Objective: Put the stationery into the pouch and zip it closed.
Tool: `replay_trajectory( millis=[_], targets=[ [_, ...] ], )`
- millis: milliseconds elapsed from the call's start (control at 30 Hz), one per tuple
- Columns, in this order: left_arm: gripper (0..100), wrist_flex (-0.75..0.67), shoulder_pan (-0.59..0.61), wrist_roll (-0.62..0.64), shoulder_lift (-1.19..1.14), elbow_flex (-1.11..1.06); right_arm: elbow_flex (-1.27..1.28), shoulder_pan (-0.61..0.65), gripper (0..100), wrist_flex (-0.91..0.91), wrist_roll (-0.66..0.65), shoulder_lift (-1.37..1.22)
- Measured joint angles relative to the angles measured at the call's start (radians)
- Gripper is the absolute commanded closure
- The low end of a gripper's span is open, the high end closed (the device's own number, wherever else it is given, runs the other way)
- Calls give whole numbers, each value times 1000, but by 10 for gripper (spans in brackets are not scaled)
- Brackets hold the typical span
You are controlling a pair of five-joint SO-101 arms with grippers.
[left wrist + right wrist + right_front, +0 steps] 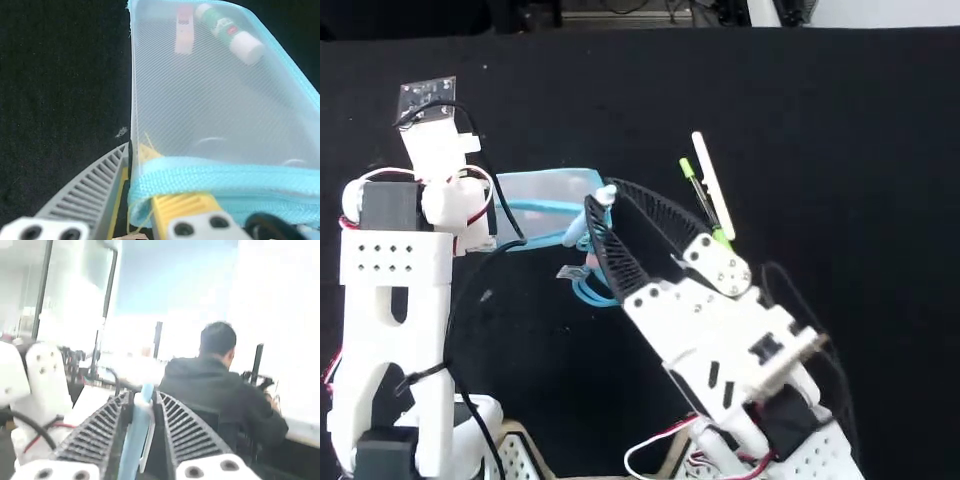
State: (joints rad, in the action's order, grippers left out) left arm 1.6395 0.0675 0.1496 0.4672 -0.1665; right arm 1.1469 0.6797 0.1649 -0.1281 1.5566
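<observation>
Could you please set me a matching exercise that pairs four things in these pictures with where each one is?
Things:
1. glue stick
2. green-tipped pen
3. light blue pen
4. pouch's zip edge

Places:
A. between the fingers of the right gripper
B. on the table, outside the pouch
C. clamped by the fingers of the left gripper
D. inside the pouch

Pairs: 1-D, 2-B, 3-A, 4-C.
</observation>
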Motion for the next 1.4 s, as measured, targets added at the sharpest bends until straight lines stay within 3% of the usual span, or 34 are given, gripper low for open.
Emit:
replay_trajectory(
  millis=[433, 733, 1133, 1400],
  targets=[
    [970, 0, 0, 0, 0, 0, 89, 64, 987, -29, 0, 37],
    [970, 0, 0, 0, 0, 0, 324, 64, 987, -282, 0, 28],
    [970, 0, 0, 0, 0, 0, 173, 66, 987, -310, 0, 34],
    [970, 0, 0, 0, 0, 0, 255, 66, 987, -319, 0, 37]
  ],
)
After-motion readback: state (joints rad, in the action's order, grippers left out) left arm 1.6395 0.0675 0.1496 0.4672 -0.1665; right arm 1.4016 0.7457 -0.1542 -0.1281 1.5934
